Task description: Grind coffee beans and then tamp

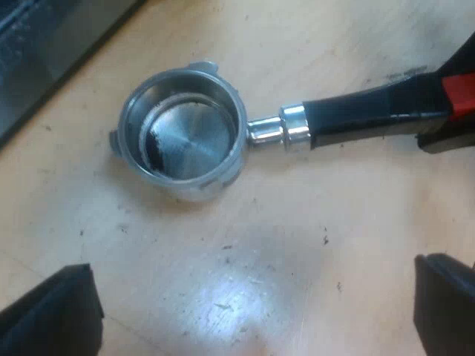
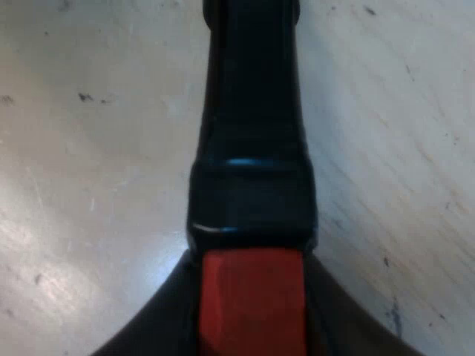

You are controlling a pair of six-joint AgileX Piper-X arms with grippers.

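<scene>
Held just over the pale wooden table (image 1: 297, 245), the metal holder (image 1: 182, 133) has its cup facing up in the left wrist view. The cup is mostly bare shiny metal inside, with a dark smear of coffee grounds (image 1: 152, 144) along one side of the bottom. Its dark handle (image 1: 371, 115) runs out from a shiny collar to a red end (image 1: 462, 96). The right gripper (image 1: 454, 104) is at that red end, with one black finger on each side of it. My left gripper (image 1: 249, 304) hangs above the table beside the holder. Its two fingers (image 1: 56, 311) are spread wide, with only wood between them, and they touch nothing. Dark specks are scattered over the wood near the cup. A dark, metal-edged object (image 1: 44, 44) stands near the cup but apart from it; I cannot tell what it is.

In the right wrist view, the handle (image 2: 252, 148) runs straight away from the camera over the table (image 2: 89, 148), with the red end (image 2: 252, 304) nearest. The right gripper's fingers (image 2: 152, 330) lie tight against both sides of the red end, pinching it.
</scene>
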